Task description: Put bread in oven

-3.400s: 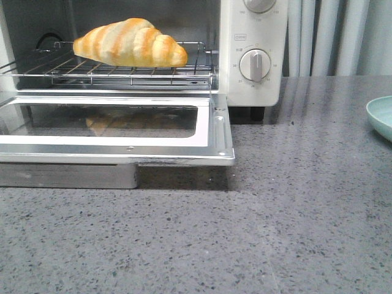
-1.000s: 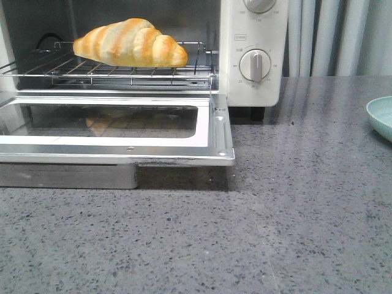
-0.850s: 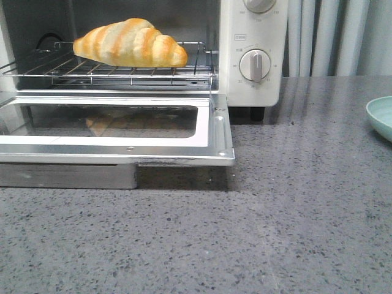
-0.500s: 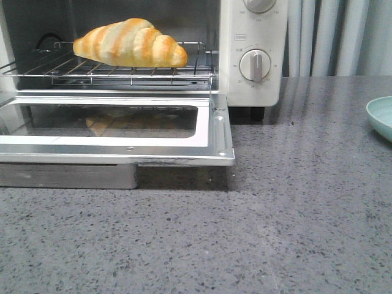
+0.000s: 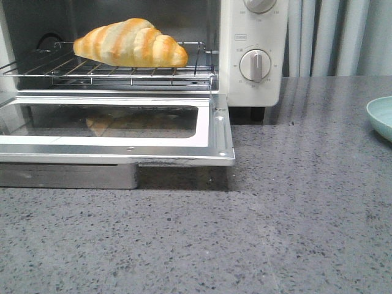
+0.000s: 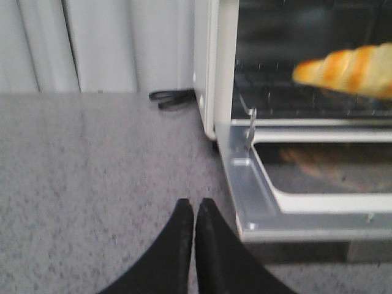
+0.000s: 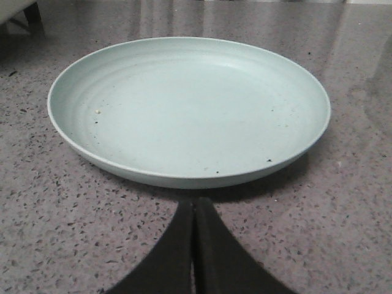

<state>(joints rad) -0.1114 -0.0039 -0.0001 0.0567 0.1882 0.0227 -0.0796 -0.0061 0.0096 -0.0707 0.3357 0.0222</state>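
Note:
The bread (image 5: 130,43), a golden-orange croissant with cream stripes, lies on the wire rack (image 5: 110,72) inside the cream-white oven (image 5: 252,37). The oven's glass door (image 5: 116,128) hangs open and flat over the counter. The bread also shows in the left wrist view (image 6: 349,68). My left gripper (image 6: 195,208) is shut and empty, low over the counter just left of the door's corner (image 6: 245,208). My right gripper (image 7: 195,205) is shut and empty, in front of a pale green plate (image 7: 188,110). Neither gripper shows in the front view.
The pale green plate's rim (image 5: 380,116) shows at the right edge of the front view. A black cable (image 6: 168,98) lies beside the oven's left side. A grey speckled counter (image 5: 294,233) runs under everything. Pale curtains hang behind.

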